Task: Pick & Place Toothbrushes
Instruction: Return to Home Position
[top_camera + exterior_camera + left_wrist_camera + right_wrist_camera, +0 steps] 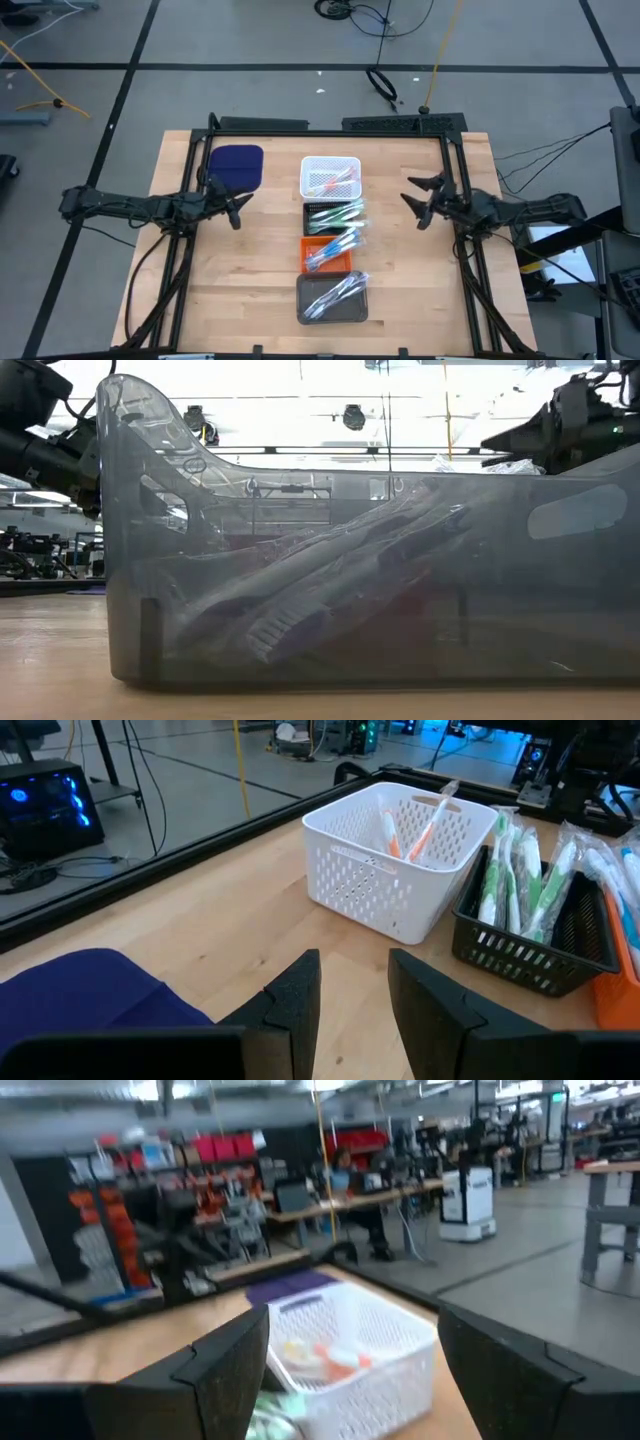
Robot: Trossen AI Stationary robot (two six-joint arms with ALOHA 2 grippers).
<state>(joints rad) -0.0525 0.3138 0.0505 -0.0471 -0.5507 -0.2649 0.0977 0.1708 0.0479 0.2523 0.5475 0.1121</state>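
Toothbrushes (336, 217) in four trays (303, 178) mid-worktop (240, 290), between both jaws, well apart from each. Left jaws open, empty. Right jaws wide open, empty.

Left end effector (237, 208) slightly parted; right end effector (414, 200) spread wide.

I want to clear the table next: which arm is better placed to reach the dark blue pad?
Left. The dark blue pad lies close beside the left gripper, whose fingers are open; the right gripper sits across the white basket from it.
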